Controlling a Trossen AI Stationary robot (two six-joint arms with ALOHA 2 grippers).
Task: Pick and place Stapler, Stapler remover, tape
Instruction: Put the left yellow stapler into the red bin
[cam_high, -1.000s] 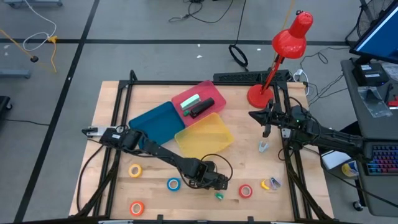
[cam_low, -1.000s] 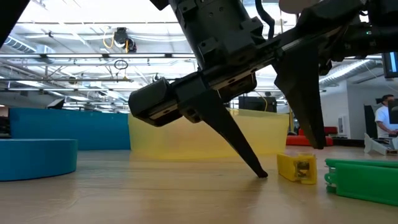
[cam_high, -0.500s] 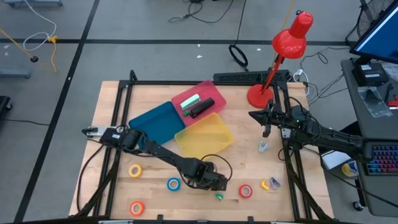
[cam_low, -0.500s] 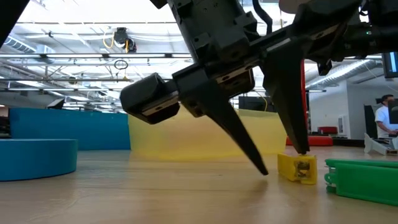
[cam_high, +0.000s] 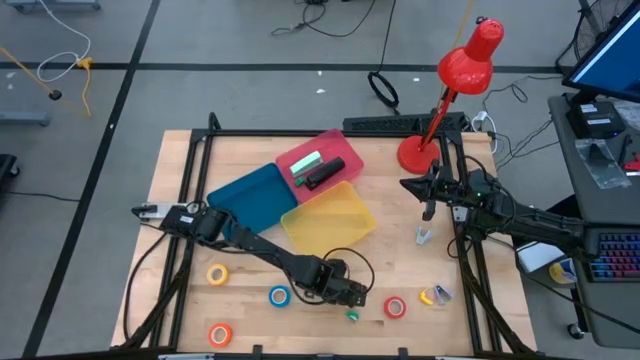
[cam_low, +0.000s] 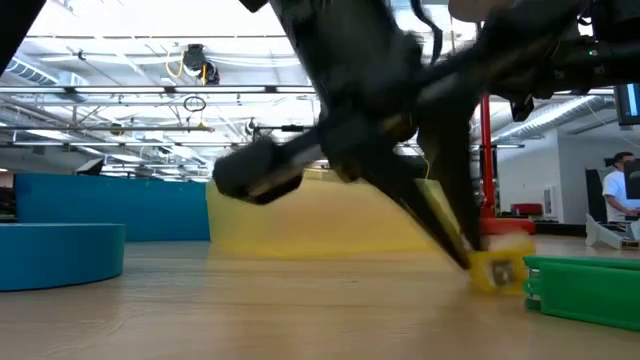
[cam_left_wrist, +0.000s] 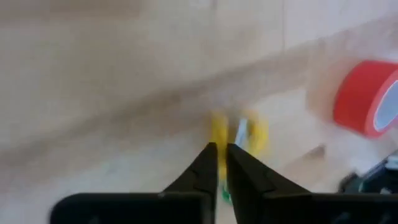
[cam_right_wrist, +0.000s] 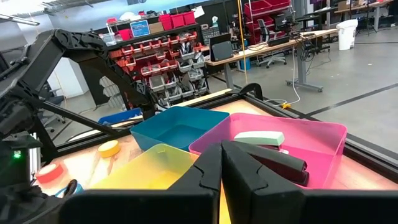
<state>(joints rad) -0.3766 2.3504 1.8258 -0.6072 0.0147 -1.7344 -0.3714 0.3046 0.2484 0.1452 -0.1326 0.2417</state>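
My left gripper (cam_high: 355, 297) is low over the table's near middle, fingers drawn together at a small yellow block with a metal middle (cam_low: 500, 272), which rests on the table and also shows in the left wrist view (cam_left_wrist: 255, 134). The gripper hides the block in the high view. The red tape (cam_high: 395, 307) lies just right of it, and a green piece (cam_high: 352, 315) lies just nearer. The blue tape (cam_high: 279, 295), yellow tape (cam_high: 217, 273) and orange tape (cam_high: 220, 334) lie flat at the near left. My right gripper (cam_high: 428, 212) is shut and empty by the lamp base. My left gripper meets the yellow block at its upper near-left corner (cam_low: 478, 262), its fingertips (cam_low: 462, 255) slanting down from the table's left. The block sits on the table. Blur hides whether the fingers pinch it or only touch it.
A blue bin (cam_high: 250, 195), a yellow bin (cam_high: 328, 215) and a pink bin (cam_high: 345, 150) stand mid-table; the pink one holds a green-white stapler (cam_high: 305, 162) and a black stapler (cam_high: 322, 175). A red lamp (cam_high: 415, 152) stands at the far right. Another yellow item (cam_high: 435, 295) lies near right.
My left gripper's fingers have shut, from wide apart on either side of the yellow block to close together at it. The block has shifted a little toward the table's right.
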